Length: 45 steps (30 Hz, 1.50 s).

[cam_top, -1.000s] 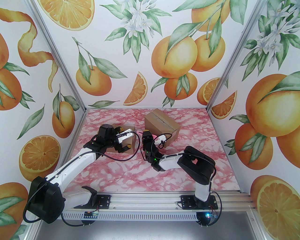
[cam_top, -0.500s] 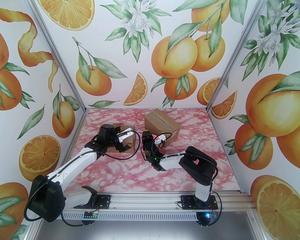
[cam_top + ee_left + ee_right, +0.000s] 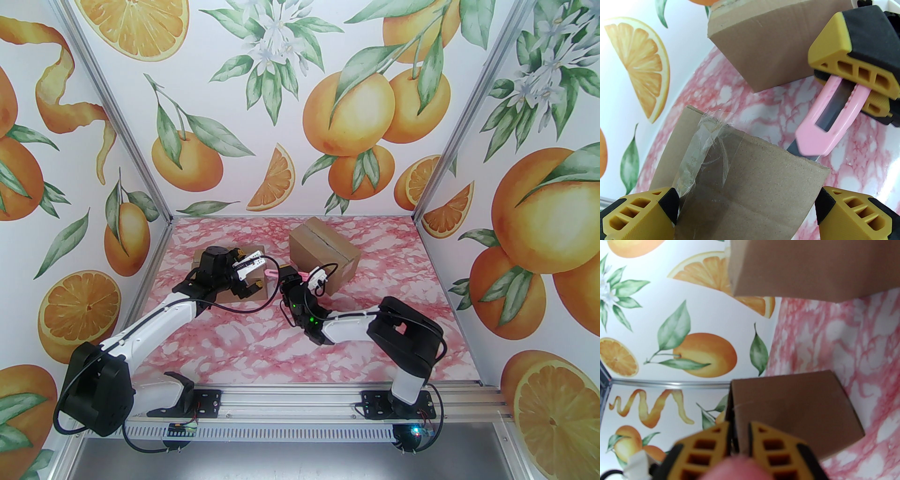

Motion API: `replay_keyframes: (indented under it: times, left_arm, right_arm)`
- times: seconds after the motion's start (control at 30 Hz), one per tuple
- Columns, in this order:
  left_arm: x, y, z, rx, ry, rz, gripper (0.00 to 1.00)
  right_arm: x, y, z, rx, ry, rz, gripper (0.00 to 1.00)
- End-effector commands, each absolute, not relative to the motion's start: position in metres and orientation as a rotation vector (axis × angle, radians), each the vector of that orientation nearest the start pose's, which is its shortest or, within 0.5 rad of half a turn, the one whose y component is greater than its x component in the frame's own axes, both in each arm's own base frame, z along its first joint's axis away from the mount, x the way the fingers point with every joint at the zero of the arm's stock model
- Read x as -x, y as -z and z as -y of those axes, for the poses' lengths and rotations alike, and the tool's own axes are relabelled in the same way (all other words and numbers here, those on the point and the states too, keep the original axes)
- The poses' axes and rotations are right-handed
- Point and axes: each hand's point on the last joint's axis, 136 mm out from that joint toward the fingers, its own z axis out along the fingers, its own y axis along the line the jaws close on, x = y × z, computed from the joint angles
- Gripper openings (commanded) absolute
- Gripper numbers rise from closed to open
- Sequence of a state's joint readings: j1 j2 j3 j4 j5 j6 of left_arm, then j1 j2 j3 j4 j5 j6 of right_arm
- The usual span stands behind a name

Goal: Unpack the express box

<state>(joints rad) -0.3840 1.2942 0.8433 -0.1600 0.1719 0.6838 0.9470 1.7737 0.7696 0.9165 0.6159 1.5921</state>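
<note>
Seen from above, the left claw (image 3: 249, 270) stands wide open astride the small express box (image 3: 263, 290) at the left of the bench (image 3: 234, 347). Just beside it, the right claw (image 3: 289, 275) grips a pink knife (image 3: 271, 272). The left wrist view shows the knife's blade meeting the box's edge near clear tape (image 3: 703, 145), with a larger box (image 3: 768, 46) behind. In the right wrist view, the right claw's fingers sit nearly closed and the small box lies just beyond.
</note>
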Motion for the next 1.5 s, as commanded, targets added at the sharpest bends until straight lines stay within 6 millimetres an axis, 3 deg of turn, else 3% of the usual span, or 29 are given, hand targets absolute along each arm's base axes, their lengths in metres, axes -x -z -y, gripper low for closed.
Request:
replay_keyframes:
  times: [0.0, 0.23, 0.4, 0.57, 0.73, 0.87, 1.0, 1.07, 1.2, 1.3, 1.47]
  left_arm:
    - [-0.355, -0.192, 0.166, -1.159, -0.026, -1.804, 1.00]
    - [-0.341, -0.208, 0.165, -1.151, 0.034, -1.811, 1.00]
    - [-0.332, -0.238, 0.166, -1.112, 0.095, -1.787, 1.00]
    - [-0.353, -0.260, 0.146, -0.992, 0.072, -1.891, 1.00]
    - [-0.391, -0.268, 0.115, -0.830, 0.051, -2.032, 1.00]
    - [-0.428, -0.267, 0.084, -0.620, 0.096, -2.148, 1.00]
    - [-0.441, -0.261, 0.076, -0.542, 0.165, -2.204, 1.00]
    - [-0.446, -0.257, 0.086, -0.534, 0.292, -2.255, 0.99]
    - [-0.441, -0.265, 0.110, -0.556, 0.487, -2.195, 0.97]
    - [-0.440, -0.263, 0.114, -0.569, 0.524, -2.214, 0.95]
    - [-0.446, -0.253, 0.105, -0.543, 0.470, -2.281, 0.94]
  right_arm:
    - [-0.355, -0.201, -0.299, -1.043, -1.361, -1.427, 0.00]
    - [-0.366, -0.226, -0.263, -0.971, -1.283, -1.403, 0.00]
    - [-0.362, -0.219, -0.247, -0.940, -1.194, -1.544, 0.00]
    - [-0.348, -0.202, -0.240, -0.971, -1.138, -1.694, 0.00]
    - [-0.346, -0.192, -0.256, -0.944, -1.145, -1.793, 0.00]
    - [-0.350, -0.181, -0.281, -0.908, -1.180, -1.889, 0.00]
    - [-0.351, -0.171, -0.295, -0.893, -1.199, -1.948, 0.00]
    - [-0.353, -0.164, -0.309, -0.849, -1.212, -2.008, 0.00]
    - [-0.360, -0.171, -0.327, -0.655, -1.177, -2.063, 0.00]
    - [-0.364, -0.166, -0.333, -0.546, -1.147, -2.152, 0.00]
    - [-0.361, -0.140, -0.336, -0.526, -1.098, -2.315, 0.00]
